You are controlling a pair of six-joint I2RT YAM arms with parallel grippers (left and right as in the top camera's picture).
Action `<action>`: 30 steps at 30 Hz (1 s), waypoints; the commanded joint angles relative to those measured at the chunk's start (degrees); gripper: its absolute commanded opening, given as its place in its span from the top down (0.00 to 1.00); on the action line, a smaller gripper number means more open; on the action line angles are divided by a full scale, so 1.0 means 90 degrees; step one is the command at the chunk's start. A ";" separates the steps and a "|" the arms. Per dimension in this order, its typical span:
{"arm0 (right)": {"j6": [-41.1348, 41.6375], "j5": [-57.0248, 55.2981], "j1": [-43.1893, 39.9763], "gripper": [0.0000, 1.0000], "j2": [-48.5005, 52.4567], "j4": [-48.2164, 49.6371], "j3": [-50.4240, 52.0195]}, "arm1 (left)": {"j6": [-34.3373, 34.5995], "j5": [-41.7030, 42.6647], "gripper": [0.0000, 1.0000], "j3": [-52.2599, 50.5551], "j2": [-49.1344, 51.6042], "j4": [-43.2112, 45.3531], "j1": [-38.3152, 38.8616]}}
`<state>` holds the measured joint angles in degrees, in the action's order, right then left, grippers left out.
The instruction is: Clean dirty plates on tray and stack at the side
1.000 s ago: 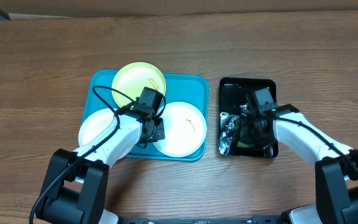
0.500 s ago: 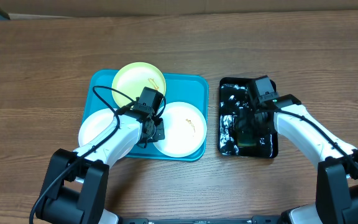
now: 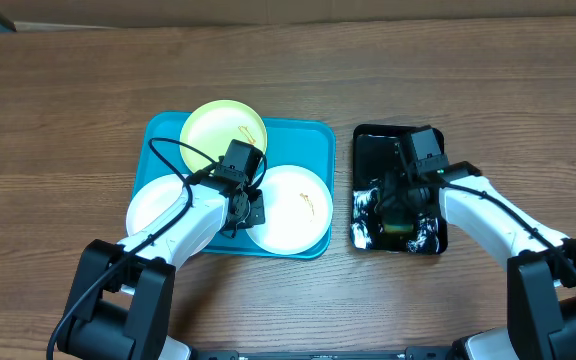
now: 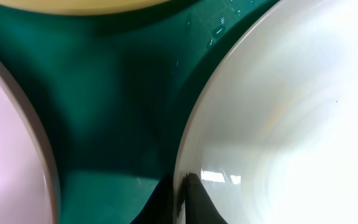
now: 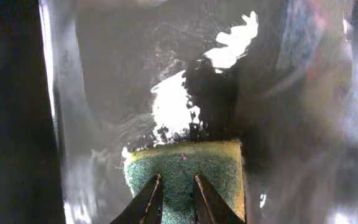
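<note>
The turquoise tray (image 3: 313, 135) holds three plates: a pale yellow-green plate (image 3: 223, 130) at the back, a white plate (image 3: 153, 210) at the front left and a white plate (image 3: 293, 208) with an orange smear at the front right. My left gripper (image 3: 249, 207) is low between the two white plates. In the left wrist view it (image 4: 180, 199) is shut on the rim of the right white plate (image 4: 291, 124), one finger on each side of the rim. My right gripper (image 5: 178, 196) is part open on a green sponge (image 5: 185, 163) inside the black tray (image 3: 368, 135).
The glossy black tray holds water with white glare on it and stands right of the turquoise tray. Bare wooden table (image 3: 58, 120) lies around both trays. A cardboard edge (image 3: 268, 10) runs along the far side.
My right gripper has shifted slightly inside the black tray with the sponge, and the water there and the glare on it have moved. The left arm and the plates have not moved.
</note>
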<state>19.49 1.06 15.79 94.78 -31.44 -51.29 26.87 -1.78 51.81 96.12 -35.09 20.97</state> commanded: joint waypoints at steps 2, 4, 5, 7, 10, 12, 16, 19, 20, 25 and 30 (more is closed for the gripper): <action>0.0034 -0.0112 -0.0012 0.82 0.0066 0.0163 0.0250 | -0.0126 0.0155 0.96 -0.0090 0.0104 -0.0073 0.0049; 0.0032 -0.0114 -0.0012 0.84 0.0068 0.0199 0.0313 | -0.0124 0.0155 0.96 -0.0090 0.0104 -0.0070 0.0049; 0.0032 -0.0117 -0.0012 0.85 0.0070 0.0325 0.0393 | -0.0126 0.0155 0.96 -0.0090 0.0104 -0.0070 0.0049; 0.0032 -0.0114 -0.0012 0.84 0.0131 0.0738 0.0634 | -0.0126 0.0155 0.96 -0.0090 0.0104 -0.0070 0.0049; 0.0032 -0.0109 -0.0012 0.78 0.0211 0.0896 0.0675 | -0.0124 0.0158 0.96 -0.0090 0.0104 -0.0073 0.0049; 0.0032 -0.0102 -0.0012 0.66 0.0168 0.0721 0.0505 | -0.0124 0.0155 0.93 -0.0090 0.0104 -0.0070 0.0049; 0.0005 -0.0109 -0.0012 0.43 -0.0022 -0.0240 -0.0284 | -0.0124 0.0155 0.69 -0.0090 0.0104 -0.0066 0.0049; 0.0005 -0.0109 -0.0012 0.40 -0.0134 -0.1268 -0.1071 | -0.0124 0.0155 0.65 -0.0090 0.0107 -0.0044 0.0049; 0.0005 -0.0109 -0.0012 0.39 -0.0146 -0.1564 -0.1273 | -0.0124 0.0155 0.64 -0.0090 0.0107 -0.0036 0.0049; 0.0007 -0.0109 -0.0012 0.36 -0.0148 -0.2565 -0.1559 | -0.0100 0.0155 0.64 -0.0090 0.0107 -0.0017 0.0049; 0.0012 -0.0107 -0.0012 0.31 -0.0148 -0.2310 -0.0903 | -0.0100 0.0155 0.68 -0.0092 0.0107 0.0078 0.0049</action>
<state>19.57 0.80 15.84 94.35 -53.58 -62.35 26.41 -0.84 51.68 96.29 -34.81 21.04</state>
